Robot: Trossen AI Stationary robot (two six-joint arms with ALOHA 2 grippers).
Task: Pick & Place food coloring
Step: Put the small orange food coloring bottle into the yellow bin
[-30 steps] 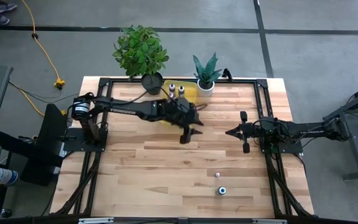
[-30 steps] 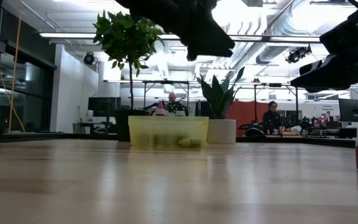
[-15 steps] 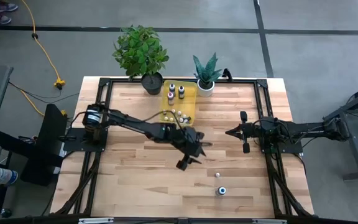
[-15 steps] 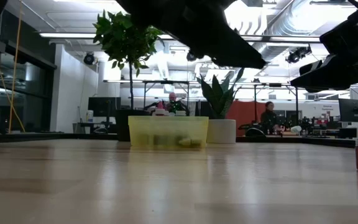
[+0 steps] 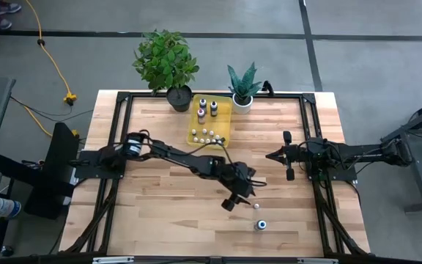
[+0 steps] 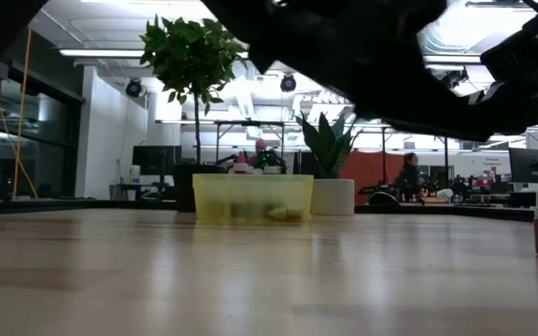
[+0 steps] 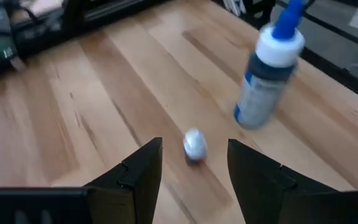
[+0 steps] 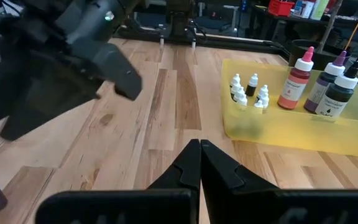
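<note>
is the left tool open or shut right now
Open. In the left wrist view the left tool shows its two fingers apart, empty, with a tiny bottle lying on the table between them.

Just ahead of the left gripper (image 7: 191,177) the small whitish bottle (image 7: 194,144) is blurred — no label readable. Beyond it, the blue-capped bottle (image 7: 269,74) loses its tip to the frame edge — also smeared.
</note>
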